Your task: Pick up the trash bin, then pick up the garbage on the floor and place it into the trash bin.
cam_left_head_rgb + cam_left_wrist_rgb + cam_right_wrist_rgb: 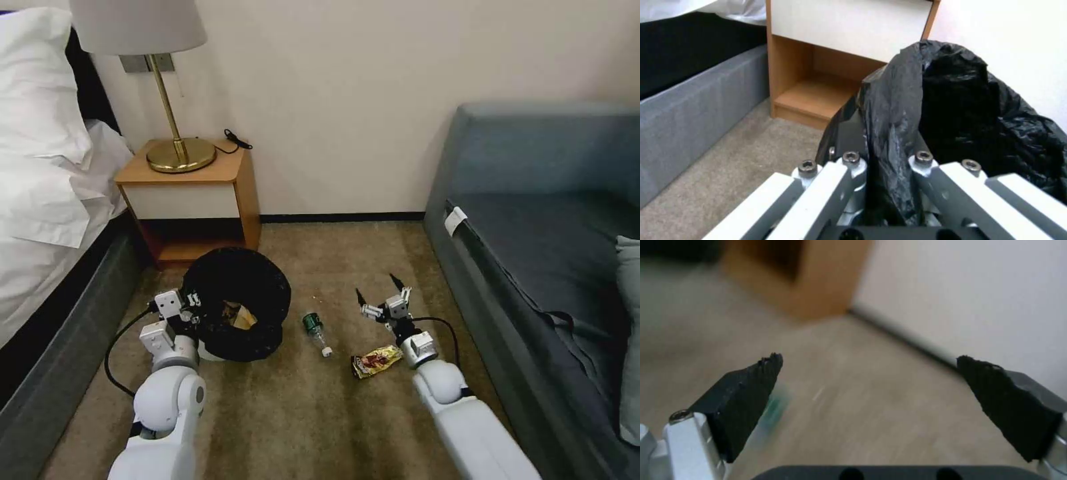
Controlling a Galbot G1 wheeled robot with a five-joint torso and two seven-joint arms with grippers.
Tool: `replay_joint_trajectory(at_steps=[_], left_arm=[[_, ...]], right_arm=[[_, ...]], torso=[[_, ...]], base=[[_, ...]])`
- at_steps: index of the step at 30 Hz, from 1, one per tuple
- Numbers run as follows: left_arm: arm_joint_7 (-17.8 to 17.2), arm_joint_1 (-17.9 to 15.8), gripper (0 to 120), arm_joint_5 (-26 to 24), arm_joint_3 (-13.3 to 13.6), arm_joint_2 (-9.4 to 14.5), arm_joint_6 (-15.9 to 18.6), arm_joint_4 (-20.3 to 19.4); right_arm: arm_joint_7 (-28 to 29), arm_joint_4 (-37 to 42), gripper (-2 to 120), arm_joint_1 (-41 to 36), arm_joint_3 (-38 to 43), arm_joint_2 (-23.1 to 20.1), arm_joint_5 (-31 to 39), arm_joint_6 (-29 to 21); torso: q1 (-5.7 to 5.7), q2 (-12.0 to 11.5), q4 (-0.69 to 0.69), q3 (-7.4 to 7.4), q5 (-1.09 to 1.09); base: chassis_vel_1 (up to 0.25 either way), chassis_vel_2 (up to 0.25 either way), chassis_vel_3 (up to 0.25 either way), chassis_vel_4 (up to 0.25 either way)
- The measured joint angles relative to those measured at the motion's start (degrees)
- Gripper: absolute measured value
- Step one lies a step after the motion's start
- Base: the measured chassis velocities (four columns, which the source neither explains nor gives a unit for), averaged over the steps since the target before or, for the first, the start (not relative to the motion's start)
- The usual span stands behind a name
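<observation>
Carpet (320, 413) | green bottle (315, 331) cap toward robot | left fingers (853, 160) pinching trash bin (240, 307) | right fingers (746, 386) spread

The left claw (889, 186) pinches the trash bin (951, 110) liner beside a wooden nightstand (818, 66).

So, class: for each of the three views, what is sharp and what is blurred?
Head view: evenly lit and sharp, green bottle and snack wrapper clear on the carpet. Left wrist view: sharp on the trash bin liner. Right wrist view: right gripper sharp, floor and nightstand smeared.
</observation>
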Motion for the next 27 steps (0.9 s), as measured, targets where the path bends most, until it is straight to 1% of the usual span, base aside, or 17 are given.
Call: replay_joint_trajectory(at_steps=[2,3,4,5,7,8,9,11,12,13,14,15,16,17,19,22,27], left_arm=[[-0.1,-0.6,5,0.4,0.0,-0.3,0.1,0.0],[-0.1,-0.6,5,0.4,0.0,-0.3,0.1,0.0],[-0.1,-0.8,5,0.5,0.1,-0.4,0.1,0.1],[-0.1,-0.8,5,0.5,0.1,-0.4,0.1,0.1],[-0.1,-0.8,5,1.1,0.5,-0.9,0.2,0.7],[-0.1,-0.8,5,1.1,0.5,-0.9,0.2,0.7],[-0.1,-0.6,5,1.4,0.5,-1.0,0.2,0.8],[-0.2,-0.6,5,1.4,0.5,-1.0,0.2,0.8],[-0.2,-0.6,5,1.5,0.4,-1.0,0.2,0.8],[-0.2,-0.6,5,1.6,0.3,-1.1,0.2,0.9],[-0.2,-0.6,5,1.6,0.3,-1.1,0.2,0.9],[-0.3,-0.5,5,1.7,0.3,-1.2,0.1,0.9],[-0.4,-0.5,5,1.7,0.3,-1.2,0.1,1.0],[-0.4,-0.5,5,1.7,0.3,-1.2,0.1,1.0],[-0.5,-0.4,5,1.8,0.4,-1.4,0.0,1.1],[-0.5,-0.4,5,1.8,0.5,-1.5,0.0,1.3],[-0.5,-0.4,5,1.9,0.6,-1.5,-0.2,1.6]], right_arm=[[-12.5,-4.1,100,1.9,0.9,-1.8,-4.8,0.0],[-12.5,-4.1,100,1.9,0.9,-1.8,-4.8,0.0],[-16.2,-6.0,100,2.7,1.5,-1.7,-7.2,0.5],[-16.2,-6.0,100,2.7,1.5,-1.7,-7.2,0.5],[-23.9,-11.4,100,5.0,3.7,-0.1,-15.4,2.9],[-23.9,-11.4,100,5.0,3.7,-0.1,-15.4,2.9],[-24.9,-13.8,100,6.3,4.6,0.8,-19.1,4.3],[-24.8,-14.7,100,6.8,4.8,1.2,-20.5,4.7],[-23.5,-15.7,100,7.5,4.9,1.5,-22.9,5.1],[-20.4,-17.6,100,9.1,5.2,2.4,-28.5,5.6],[-20.4,-17.6,100,9.1,5.2,2.4,-28.5,5.6],[-17.7,-20.0,100,11.2,5.5,3.2,-34.7,6.9],[-16.4,-21.2,100,12.0,5.2,3.5,-36.9,7.2],[-16.4,-21.2,100,12.0,5.2,3.5,-36.9,7.2],[-13.7,-24.6,100,14.0,3.8,3.8,-42.0,8.0],[-13.2,-27.0,100,15.4,2.9,3.9,-45.3,8.9],[-14.9,-29.2,100,16.7,3.2,4.0,-45.0,9.1]], torso=[[0.00,0.0,-0.02,0.00,0.02],[0.00,0.0,-0.02,0.00,0.02],[0.00,0.0,-0.02,0.00,0.01],[0.00,0.0,-0.02,0.00,0.01],[0.00,0.0,-0.01,0.00,0.02],[0.00,0.0,-0.01,0.00,0.02],[0.00,0.0,0.00,0.00,0.02],[0.00,0.0,0.00,0.00,0.02],[0.00,0.0,0.00,0.00,0.02],[0.00,0.0,-0.01,0.01,0.02],[0.00,0.0,-0.01,0.01,0.02],[0.00,0.0,0.00,0.00,0.00],[0.00,0.0,0.01,0.01,0.00],[0.00,0.0,0.01,0.01,0.00],[0.00,0.0,0.01,0.01,0.01],[0.00,0.0,0.00,0.01,0.01],[0.00,0.0,0.00,0.00,0.01]], base=[[0.000,0.000,0.000,0.000],[0.000,0.000,0.000,0.000],[0.000,0.000,0.000,0.000],[0.000,0.000,0.000,0.000],[0.000,0.000,0.000,0.000],[0.000,0.000,0.000,0.000],[0.000,0.000,0.000,0.000],[0.000,0.000,0.000,0.000],[0.000,0.000,0.000,0.000],[0.000,0.000,0.000,0.000],[0.000,0.000,0.000,0.000],[0.000,0.000,0.000,0.000],[0.000,0.000,0.000,0.000],[0.000,0.000,0.000,0.000],[0.000,0.000,0.000,0.000],[0.000,0.000,0.000,0.000],[0.000,0.000,0.000,0.000]])
